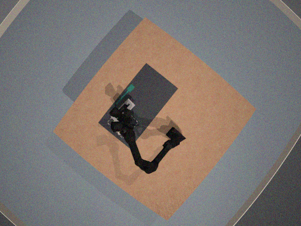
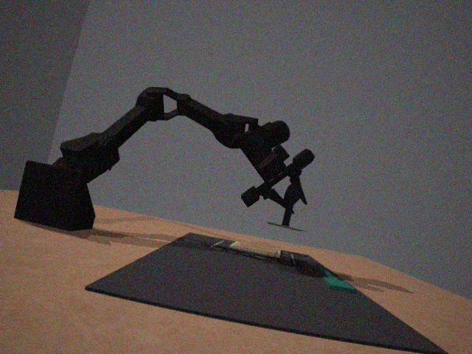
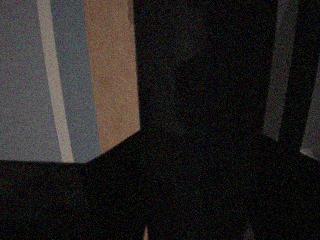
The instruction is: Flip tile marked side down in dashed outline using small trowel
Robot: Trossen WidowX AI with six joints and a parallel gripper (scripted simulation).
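My gripper (image 1: 125, 108) (image 2: 293, 200) is shut on the trowel's dark handle. The trowel (image 1: 130, 104) (image 2: 286, 226) hangs above the mat, with its thin blade roughly level, apart from mat and tile. The pale tile (image 2: 255, 249) lies flat on the mat (image 1: 155, 90) (image 2: 228, 293), at the dashed outline (image 2: 217, 243). In the top view the arm covers most of the tile and part of the outline, so which side is up cannot be told. The wrist view is mostly black and does not show the tile clearly.
A teal tool (image 1: 130, 88) (image 2: 338, 284) lies along one long edge of the mat, beyond the trowel from the arm's base. The arm's base (image 1: 175, 136) (image 2: 54, 198) stands on the wooden table (image 1: 194, 97) (image 2: 41, 274), beside the mat.
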